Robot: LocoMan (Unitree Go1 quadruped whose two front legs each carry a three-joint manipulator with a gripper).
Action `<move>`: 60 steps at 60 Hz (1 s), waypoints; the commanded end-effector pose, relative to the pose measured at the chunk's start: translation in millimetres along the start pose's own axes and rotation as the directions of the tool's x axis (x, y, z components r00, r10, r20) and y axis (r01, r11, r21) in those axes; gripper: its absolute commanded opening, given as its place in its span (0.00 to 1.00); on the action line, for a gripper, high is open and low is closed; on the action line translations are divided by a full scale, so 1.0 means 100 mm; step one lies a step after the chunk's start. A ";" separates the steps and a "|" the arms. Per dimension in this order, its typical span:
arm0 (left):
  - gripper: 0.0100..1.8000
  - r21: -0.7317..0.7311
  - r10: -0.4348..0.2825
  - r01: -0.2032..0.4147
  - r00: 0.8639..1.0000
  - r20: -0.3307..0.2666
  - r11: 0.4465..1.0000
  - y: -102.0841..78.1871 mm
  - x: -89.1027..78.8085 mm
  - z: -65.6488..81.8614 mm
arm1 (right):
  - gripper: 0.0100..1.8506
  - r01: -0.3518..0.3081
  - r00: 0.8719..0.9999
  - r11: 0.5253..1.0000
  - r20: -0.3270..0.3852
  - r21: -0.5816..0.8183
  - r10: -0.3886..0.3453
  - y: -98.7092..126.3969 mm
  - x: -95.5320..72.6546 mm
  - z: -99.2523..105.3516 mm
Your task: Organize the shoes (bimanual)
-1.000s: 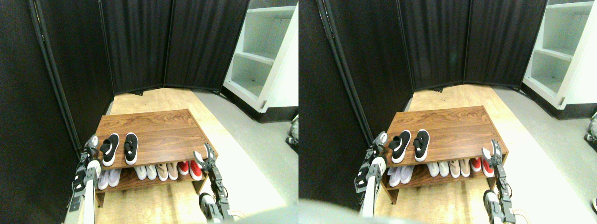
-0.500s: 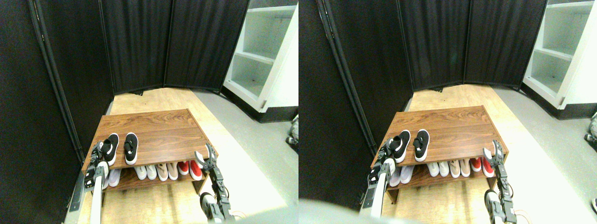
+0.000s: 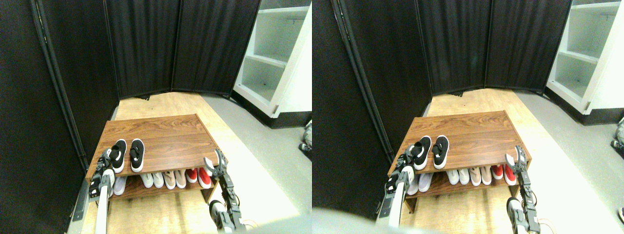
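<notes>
The shoes, two small black slip-ons with white soles, stand side by side on the left front of the wooden rack's top (image 3: 161, 131). The left shoe (image 3: 117, 154) and the right shoe (image 3: 137, 153) both point away from me. My left gripper (image 3: 104, 162) is at the rack's front left corner, up against the left side of the left shoe. My right gripper (image 3: 214, 163) stands open at the rack's front right corner, nothing between its fingers, well apart from the shoes.
On the rack's lower shelf stand white shoes (image 3: 152, 179), beige shoes (image 3: 174, 178) and red shoes (image 3: 199, 176). Black folding screens (image 3: 146, 48) close the left and back. A white shelf unit (image 3: 273, 58) stands at the back right.
My left gripper has moved right from beside the rack to the left shoe's left side, and that shoe now sits slightly closer to its mate. The right arm has hardly moved.
</notes>
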 end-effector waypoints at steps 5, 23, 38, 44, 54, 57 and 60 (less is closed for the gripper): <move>0.00 -0.038 -0.061 0.060 0.997 -0.041 0.998 -0.24 -0.03 -0.13 | 0.22 -0.031 0.999 0.999 0.036 -0.026 0.032 0.06 0.04 0.05; 0.00 -0.029 -0.060 0.060 0.998 -0.009 0.998 -0.32 -0.04 -0.17 | 0.22 -0.021 0.999 1.000 0.031 -0.023 0.021 0.04 0.03 0.05; 0.00 0.076 -0.062 0.053 0.989 0.132 0.996 0.02 -0.08 0.12 | 0.21 -0.024 0.999 1.000 0.039 -0.015 0.024 0.01 0.01 0.06; 0.00 0.094 -0.084 0.068 0.981 0.174 0.993 0.15 -0.15 0.26 | 0.21 -0.025 0.999 1.000 0.037 -0.012 0.025 0.00 0.01 0.06; 0.00 0.170 -0.150 0.116 0.968 0.199 0.979 0.28 -0.37 0.49 | 0.21 -0.024 0.999 1.000 0.030 -0.006 0.025 0.00 0.01 0.05; 0.00 0.157 -0.159 0.128 0.966 0.205 0.979 0.29 -0.44 0.51 | 0.22 -0.019 1.000 1.000 0.025 -0.001 0.019 0.01 0.02 0.04; 0.00 0.136 -0.184 0.157 0.960 0.211 0.978 0.27 -0.50 0.48 | 0.22 -0.022 0.999 1.000 0.025 -0.004 0.022 0.01 0.02 0.04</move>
